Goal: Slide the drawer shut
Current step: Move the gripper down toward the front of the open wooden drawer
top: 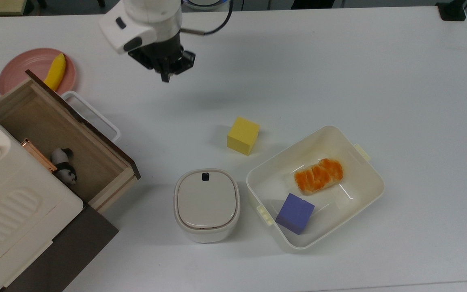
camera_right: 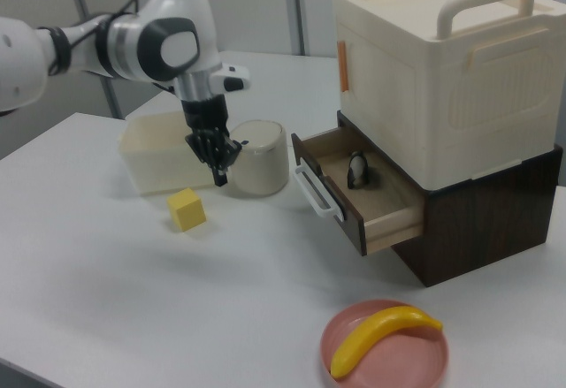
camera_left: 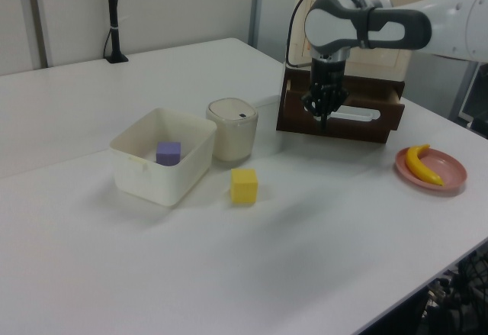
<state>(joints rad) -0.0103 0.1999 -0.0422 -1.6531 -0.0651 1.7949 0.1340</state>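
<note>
White table (top: 338, 61) carries it all. Gripper (top: 164, 77) hangs above bare tabletop; in the top view the pink plate (top: 18, 73) sits to its left, the cabinet (top: 75, 243) lower left, with the cube (top: 243, 135), lidded pot (top: 206, 205) and open tub (top: 369, 178) grouped close together below and to its right.

In the top view the drawer (top: 61, 140) stood open at the left with a panda toy (top: 64, 165) inside; a lidded pot (top: 206, 205) sat between it and the container (top: 363, 202) on the right
</note>
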